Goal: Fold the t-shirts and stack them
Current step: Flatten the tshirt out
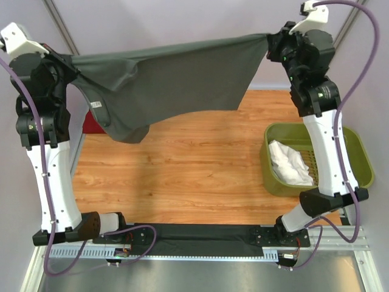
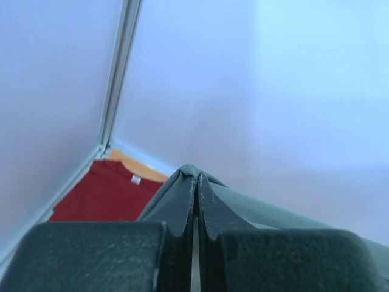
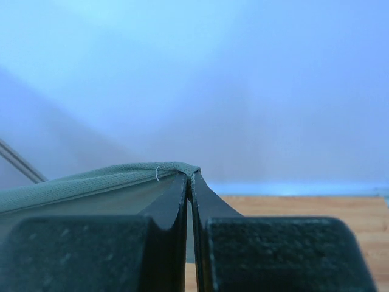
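grey t-shirt [image 1: 182, 82] stretched taut, hanging

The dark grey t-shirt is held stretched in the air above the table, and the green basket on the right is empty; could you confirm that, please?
Not quite: the green basket is not empty; crumpled white cloth lies in it, as the top external view shows. The dark grey t-shirt is indeed held stretched in the air above the table.
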